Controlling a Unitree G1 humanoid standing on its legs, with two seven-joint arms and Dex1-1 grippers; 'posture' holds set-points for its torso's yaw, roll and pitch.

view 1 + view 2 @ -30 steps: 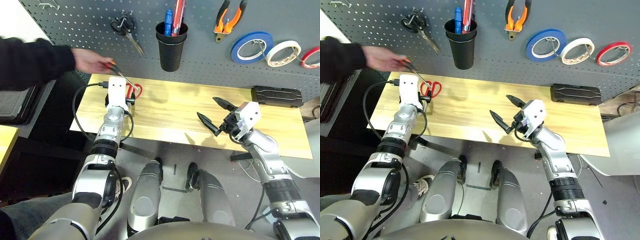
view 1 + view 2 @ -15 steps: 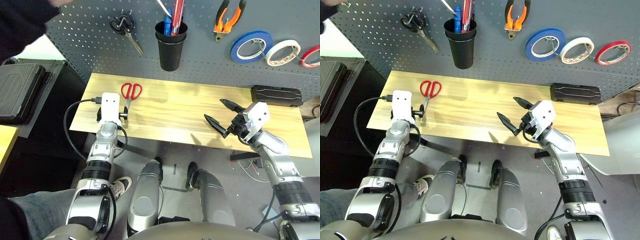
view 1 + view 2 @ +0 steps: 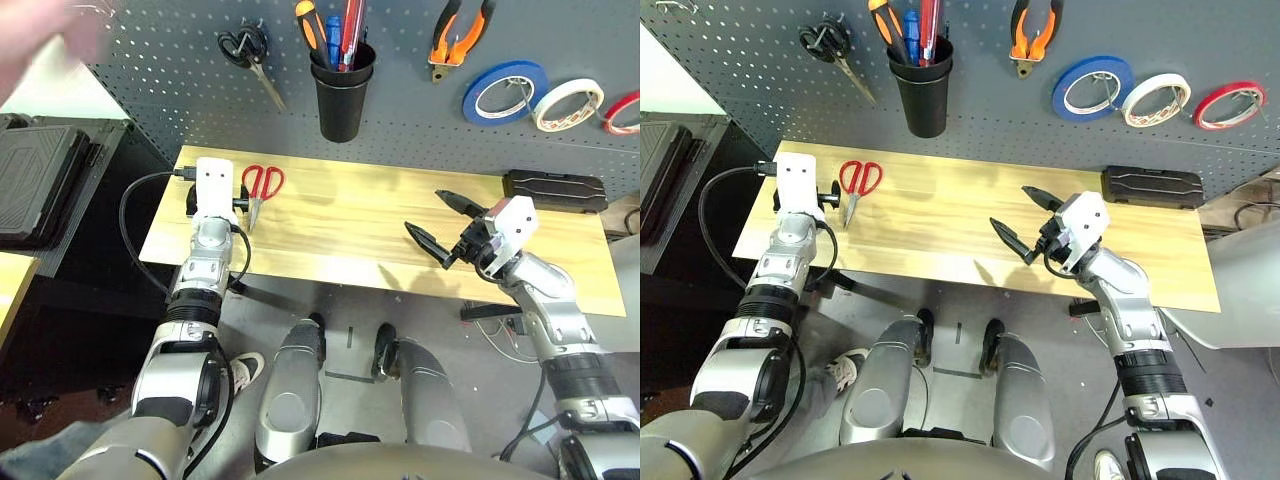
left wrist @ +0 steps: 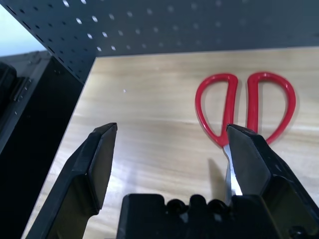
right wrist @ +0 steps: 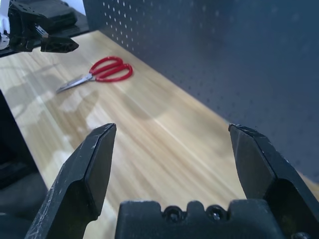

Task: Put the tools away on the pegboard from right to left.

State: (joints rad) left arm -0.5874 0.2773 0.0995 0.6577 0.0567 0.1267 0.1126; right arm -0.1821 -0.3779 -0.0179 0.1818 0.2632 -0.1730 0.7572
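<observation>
The red-handled scissors (image 3: 260, 185) lie flat on the wooden table (image 3: 350, 235) near its far left corner. My left gripper (image 4: 169, 142) hovers open just beside them, its right finger (image 4: 249, 159) close to the handles, nothing held. My right gripper (image 3: 428, 215) stands open and empty over the table's right half. On the pegboard (image 3: 160, 70), the orange-and-black pliers (image 3: 458, 35) hang from a hook. The cream-white tape roll (image 3: 567, 105) hangs further right. The orange-and-black screwdriver (image 3: 308, 22) stands handle-up in the black cup (image 3: 342, 95).
Black-handled scissors (image 3: 248, 52) hang left of the cup. A blue tape roll (image 3: 503, 93) and a red one (image 3: 625, 112) flank the cream roll. A black case (image 3: 555, 190) lies at the table's back right. A person's blurred hand (image 3: 60, 40) is at upper left.
The person's hand left the scissors area, dropped the screwdriver into the cup and drew back to the upper left. My left arm shifted slightly; the right gripper barely moved.
</observation>
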